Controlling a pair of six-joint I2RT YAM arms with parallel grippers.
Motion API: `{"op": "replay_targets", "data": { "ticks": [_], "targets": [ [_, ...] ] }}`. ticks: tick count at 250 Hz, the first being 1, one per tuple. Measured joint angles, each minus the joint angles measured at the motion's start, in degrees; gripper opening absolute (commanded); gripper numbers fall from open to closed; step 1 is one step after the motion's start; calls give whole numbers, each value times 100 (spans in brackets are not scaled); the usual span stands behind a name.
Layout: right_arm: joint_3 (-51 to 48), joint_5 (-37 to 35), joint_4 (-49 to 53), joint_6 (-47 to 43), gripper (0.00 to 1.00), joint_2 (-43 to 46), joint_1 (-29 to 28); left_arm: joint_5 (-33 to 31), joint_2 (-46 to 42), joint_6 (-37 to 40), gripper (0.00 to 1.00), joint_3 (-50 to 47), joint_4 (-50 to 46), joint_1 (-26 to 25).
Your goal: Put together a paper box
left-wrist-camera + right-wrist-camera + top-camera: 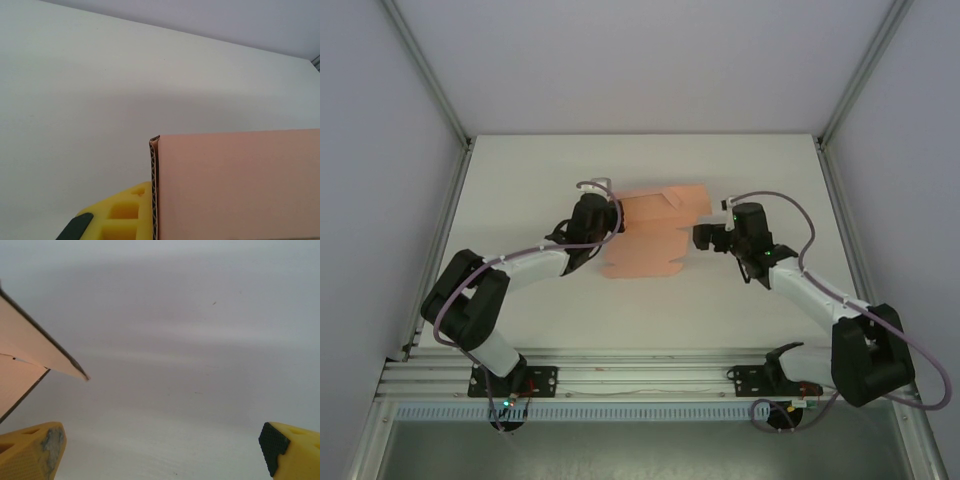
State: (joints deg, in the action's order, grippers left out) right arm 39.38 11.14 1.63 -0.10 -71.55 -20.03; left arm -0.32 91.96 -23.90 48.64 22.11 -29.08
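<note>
The paper box is a salmon-pink die-cut sheet, partly folded, in the middle of the white table. My left gripper is at its left edge and shut on it. In the left wrist view a doubled corrugated edge of the paper box presses against one yellow finger; the other finger is hidden behind the card. My right gripper stands open just right of the sheet, holding nothing. In the right wrist view its yellow fingers stand wide apart, and a pink flap reaches in from the left.
Grey enclosure walls and aluminium posts border the table on the left, right and back. A metal rail carrying both arm bases runs along the near edge. Bare table lies ahead of the right gripper.
</note>
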Motion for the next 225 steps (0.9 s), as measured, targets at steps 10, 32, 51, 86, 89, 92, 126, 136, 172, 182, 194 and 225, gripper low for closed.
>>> {"op": "replay_targets", "data": {
  "ticks": [10, 32, 51, 86, 89, 92, 126, 136, 172, 182, 194, 225],
  "targets": [
    [52, 26, 4, -61, 100, -74, 0, 20, 0, 4, 0, 0, 0, 11],
    [229, 68, -4, -173, 100, -315, 0, 76, 0, 42, 0, 0, -2, 13],
    [321, 72, -42, -216, 100, -466, 2, 98, 2, 66, 0, 0, -2, 37],
    [337, 160, -179, -234, 100, -577, 22, 98, 2, 129, 0, 0, -2, 66],
    [341, 168, -179, -236, 100, -581, 22, 96, 2, 129, 0, 0, -2, 66],
    [350, 186, -179, -234, 100, -588, 24, 94, 2, 129, 0, 0, -2, 66],
    [393, 225, -168, -238, 100, -575, 37, 48, 0, 131, 0, 0, -2, 70],
    [382, 234, -168, -278, 100, -553, 37, 50, 0, 136, 0, -2, 0, 70],
    [372, 437, -96, -616, 100, -424, 37, 140, 0, 219, 0, -7, 2, 70],
    [372, 492, -55, -756, 99, -420, 37, 179, 0, 280, 0, -7, 2, 70],
    [385, 531, 28, -931, 100, -420, 37, 243, 0, 348, 0, -7, -2, 70],
    [568, 568, 249, -1292, 99, -461, 33, 363, 0, 509, 0, -4, -4, 68]
  ]
}}
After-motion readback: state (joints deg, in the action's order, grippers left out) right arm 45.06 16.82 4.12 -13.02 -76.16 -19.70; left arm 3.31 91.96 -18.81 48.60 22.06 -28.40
